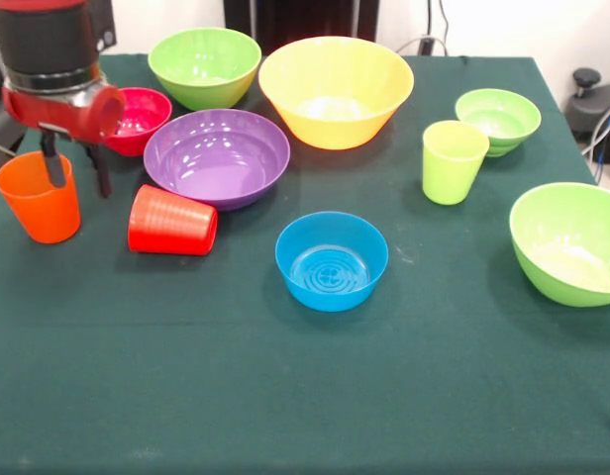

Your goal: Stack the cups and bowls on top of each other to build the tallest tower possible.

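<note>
Nothing is stacked yet; every piece sits singly on the green worktop (305, 396). The end effector (75, 166) hangs at the worktop's left edge with its fingers spread, one black finger hanging above the upright orange cup (40, 210) and the other just outside it, toward the red cup (172, 221), which lies on its side close by.

The step in hand looks like going for the red cup. To do that well, I'd say the fingers should go lower before pinching, so the thin tapered plastic doesn't squirt out, and the lift should go straight up to clear the orange cup and the purple bowl (217, 156) beside it.

The other pieces spread toward the far and right edges: magenta bowl (139, 119), yellow bowl (335, 91), blue bowl (332, 259) near the middle, lime cup (453, 161), and three lime bowls, at the far edge (204, 66), toward the far right corner (498, 121) and at the right edge (569, 242).

The arm's body hides part of the magenta bowl, and the right-edge bowl is cut off.
</note>
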Motion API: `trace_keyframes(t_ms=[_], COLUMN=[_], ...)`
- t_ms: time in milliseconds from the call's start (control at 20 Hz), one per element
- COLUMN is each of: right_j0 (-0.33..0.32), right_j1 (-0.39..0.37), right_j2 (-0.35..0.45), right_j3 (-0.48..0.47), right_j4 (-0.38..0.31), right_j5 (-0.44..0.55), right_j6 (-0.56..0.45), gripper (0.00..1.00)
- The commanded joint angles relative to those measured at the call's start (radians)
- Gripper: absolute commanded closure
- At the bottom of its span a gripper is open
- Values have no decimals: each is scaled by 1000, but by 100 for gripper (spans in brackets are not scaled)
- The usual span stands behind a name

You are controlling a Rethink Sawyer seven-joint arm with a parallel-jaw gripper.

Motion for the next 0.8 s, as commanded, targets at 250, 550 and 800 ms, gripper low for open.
trace_keyframes(t_ms=[250,550,800], right_j0=[7,-11,-23], right_j1=[124,142,85], right_j2=[77,93,99], right_j3=[-15,-23,22], right_j4=[-121,-134,-116], right_j5=[-47,-45,-10], right_j6=[-246,-258,-256], gripper=[0,0,0])
